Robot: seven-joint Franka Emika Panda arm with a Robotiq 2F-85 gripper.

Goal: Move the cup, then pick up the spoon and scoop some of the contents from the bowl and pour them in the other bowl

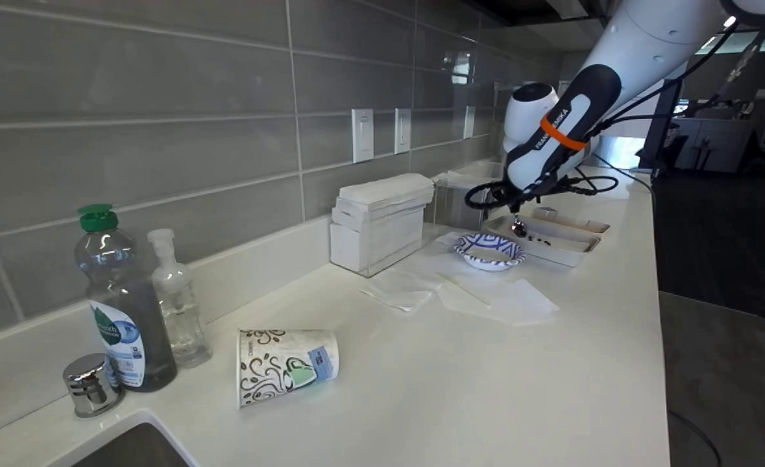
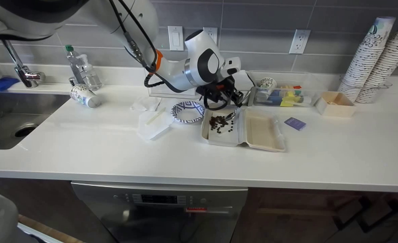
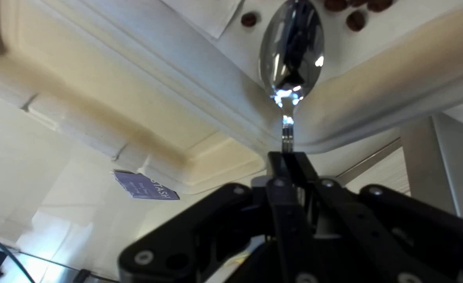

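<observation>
My gripper point(image 3: 288, 157) is shut on the spoon handle. The shiny metal spoon point(image 3: 292, 51) points away from the fingertips, and no beans show on it. In an exterior view the spoon point(image 2: 231, 115) is over the bean side of an open clamshell box point(image 2: 223, 139); I cannot tell whether it touches the box. Dark beans point(image 2: 217, 122) lie in that compartment; some beans point(image 3: 355, 20) also show in the wrist view. A blue-and-white patterned bowl point(image 2: 176, 114) stands beside the box. The white printed cup point(image 1: 288, 366) lies on its side near the sink, away from my gripper.
A napkin holder point(image 1: 382, 224) stands by the wall. A clear bin point(image 2: 280, 98) is behind the box. A purple packet point(image 2: 295, 123) and a small beige box point(image 2: 335, 104) are to the right of the clamshell box in exterior view 2. Paper with a thin stick point(image 2: 155, 126) lies beside the bowl. A green-capped bottle point(image 1: 126, 324) stands near the cup.
</observation>
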